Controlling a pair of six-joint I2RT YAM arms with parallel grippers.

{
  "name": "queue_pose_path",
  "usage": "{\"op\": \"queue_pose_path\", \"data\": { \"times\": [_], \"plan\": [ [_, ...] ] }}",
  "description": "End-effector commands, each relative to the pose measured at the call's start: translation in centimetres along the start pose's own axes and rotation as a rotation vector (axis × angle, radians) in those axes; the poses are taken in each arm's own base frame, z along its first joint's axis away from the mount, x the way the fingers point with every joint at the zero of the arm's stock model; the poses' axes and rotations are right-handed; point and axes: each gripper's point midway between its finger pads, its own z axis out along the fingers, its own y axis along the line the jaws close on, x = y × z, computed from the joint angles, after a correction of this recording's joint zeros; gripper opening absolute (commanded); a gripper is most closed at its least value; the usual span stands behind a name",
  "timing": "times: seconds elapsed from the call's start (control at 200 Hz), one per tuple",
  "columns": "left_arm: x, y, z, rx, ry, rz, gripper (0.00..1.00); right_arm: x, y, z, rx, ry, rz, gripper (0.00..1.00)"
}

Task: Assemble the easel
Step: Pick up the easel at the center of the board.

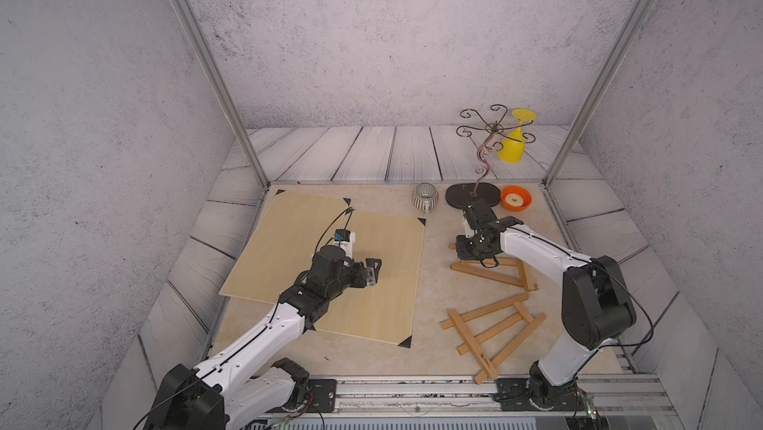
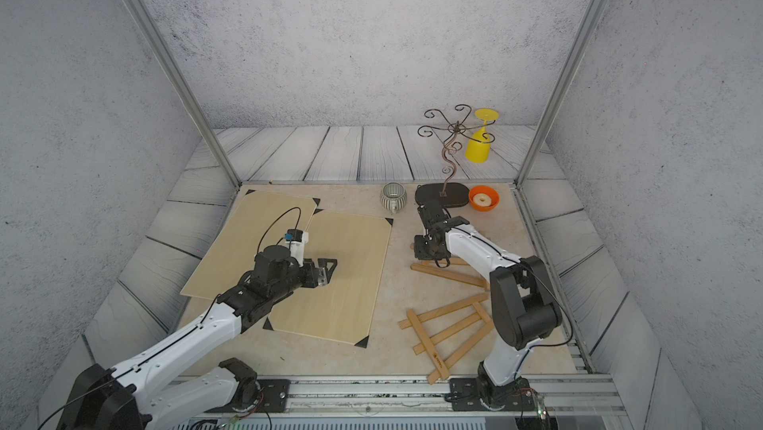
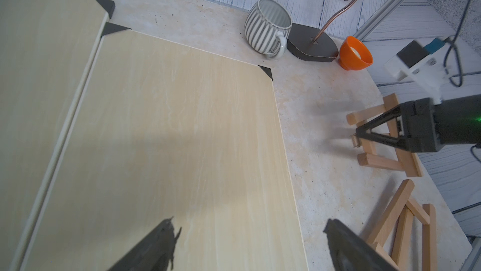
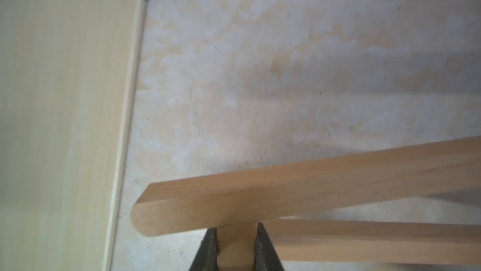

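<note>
- Right gripper (image 4: 236,232): clenched on a narrow strut of the far wooden easel frame (image 1: 491,277), light-brown slats, at 3 o'clock on the desk (image 1: 437,296). In the wrist view both fingers press the strut's sides, just under a round-ended slat.
- The grip sits at the frame's 9 o'clock end, near its tip. My reading: that end lets me tilt the frame up with the wide end as pivot. I cannot tell whether the tip is off the desk.
- Near wooden easel frame (image 1: 487,310): flat at 4 o'clock, apart from the far one, not gripped. The parts are unjoined, so assembly looks early.
- Left gripper (image 1: 373,272): released, jaws wide, nothing between them. It hovers over the pale square wooden boards with black corner caps (image 1: 392,304) at 9 o'clock. I judge it parked clear of the right arm yet facing the parts, ready for the second frame.
- Clutter at 1 o'clock: grey-striped ceramic mug (image 1: 425,196), dark-based wire stand (image 1: 456,196) carrying an upturned yellow plastic glass (image 1: 512,147), and an orange bowl (image 1: 504,201). All of it is close behind the right wrist, a knock risk on any lift.
</note>
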Motion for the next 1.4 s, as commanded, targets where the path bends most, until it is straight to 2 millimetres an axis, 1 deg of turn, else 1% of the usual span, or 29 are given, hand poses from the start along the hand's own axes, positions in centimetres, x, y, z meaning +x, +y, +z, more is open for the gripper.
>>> {"op": "queue_pose_path", "data": {
  "times": [0.0,0.085,0.15,0.265,0.355,0.475,0.525,0.595,0.676,0.736,0.841,0.941,1.051,1.156,1.211,1.311,1.396],
  "plan": [
    [-2.5,-2.7,-0.9,0.084,-0.072,0.043,0.91,-3.1,1.3,-4.8,-0.057,-0.148,0.03,0.05],
    [-2.6,-4.1,-1.1,0.127,-0.08,0.065,0.89,-3.8,1.8,-6.9,-0.088,-0.193,0.061,0.03],
    [-2.7,-5.6,-1.3,0.169,-0.09,0.088,0.87,-4.1,2.2,-8.4,-0.122,-0.226,0.102,0.03],
    [-2.8,-8.9,-1.5,0.262,-0.128,0.112,0.84,-4.6,3.0,-10.9,-0.203,-0.286,0.191,0.02],
    [-2.9,-11.9,-1.4,0.334,-0.161,0.138,0.78,-4.9,3.3,-12.8,-0.256,-0.342,0.262,0.02],
    [-2.9,-15.7,-0.8,0.421,-0.217,0.169,0.69,-5.1,3.6,-14.7,-0.329,-0.398,0.357,0.02],
    [-2.9,-17.2,-0.3,0.454,-0.227,0.18,0.67,-5.2,3.7,-15.3,-0.361,-0.419,0.388,0.02],
    [-2.6,-19.6,0.2,0.492,-0.246,0.242,0.66,-5.4,4.0,-16.1,-0.399,-0.437,0.419,0.03],
    [-2.5,-21.7,0.7,0.539,-0.274,0.28,0.65,-5.7,4.4,-17.0,-0.438,-0.451,0.441,0.03],
    [-2.6,-22.4,1.3,0.554,-0.283,0.28,0.63,-5.8,4.6,-17.8,-0.465,-0.463,0.458,0.03],
    [-3.2,-22.2,1.8,0.538,-0.324,0.25,0.62,-5.6,4.3,-18.9,-0.477,-0.49,0.487,0.03],
    [-3.0,-22.4,1.9,0.533,-0.315,0.306,0.62,-5.4,3.7,-19.7,-0.477,-0.499,0.512,0.04],
    [-2.6,-22.8,2.3,0.547,-0.312,0.358,0.62,-5.2,3.9,-21.3,-0.534,-0.512,0.536,0.04],
    [-2.5,-24.3,2.2,0.618,-0.304,0.38,0.62,-5.2,4.2,-22.8,-0.616,-0.541,0.596,0.04],
    [-2.4,-25.2,2.3,0.649,-0.296,0.394,0.62,-5.1,4.3,-23.1,-0.66,-0.546,0.64,0.04],
    [-2.1,-26.3,2.5,0.668,-0.308,0.44,0.61,-5.2,4.4,-23.7,-0.711,-0.564,0.688,0.03],
    [-1.8,-26.7,2.7,0.635,-0.338,0.494,0.61,-5.5,3.9,-24.0,-0.733,-0.599,0.734,0.04]
  ]
}}
